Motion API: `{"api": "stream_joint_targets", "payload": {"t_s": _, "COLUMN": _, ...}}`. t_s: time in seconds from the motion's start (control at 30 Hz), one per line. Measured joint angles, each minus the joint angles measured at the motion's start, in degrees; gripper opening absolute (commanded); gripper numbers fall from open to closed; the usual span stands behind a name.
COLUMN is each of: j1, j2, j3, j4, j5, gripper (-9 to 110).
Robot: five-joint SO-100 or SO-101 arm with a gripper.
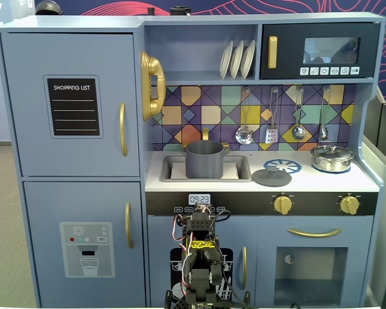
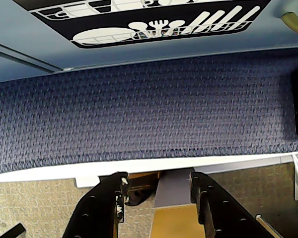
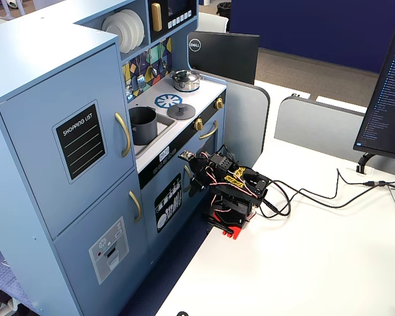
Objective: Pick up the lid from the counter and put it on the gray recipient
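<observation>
The lid [image 1: 271, 176], a flat dark gray disc with a small knob, lies on the counter next to the blue burner ring; it also shows in the other fixed view [image 3: 181, 110]. The gray recipient [image 1: 204, 159] stands upright in the sink to the lid's left, seen too as the gray recipient [image 3: 143, 125]. My arm [image 1: 202, 257] sits folded low in front of the dishwasher door, well below the counter. In the wrist view my gripper [image 2: 158, 181] is open and empty, hanging over the white table edge and the carpet.
A shiny silver lidded pot [image 1: 332, 158] stands on the right burner. Utensils [image 1: 271, 119] hang on the tiled back wall above the counter. The counter's front edge with gold knobs [image 1: 283, 205] lies above the arm. A monitor [image 3: 384, 99] and cables [image 3: 316, 194] are on the white table.
</observation>
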Motion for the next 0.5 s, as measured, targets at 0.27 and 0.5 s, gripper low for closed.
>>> {"api": "stream_joint_targets", "payload": {"t_s": 0.27, "j1": 1.2, "j2": 0.0, "j3": 0.0, "j4": 0.0, "j5": 0.0, "gripper": 0}}
{"api": "stream_joint_targets", "payload": {"t_s": 0.5, "j1": 1.2, "j2": 0.0, "j3": 0.0, "j4": 0.0, "j5": 0.0, "gripper": 0}}
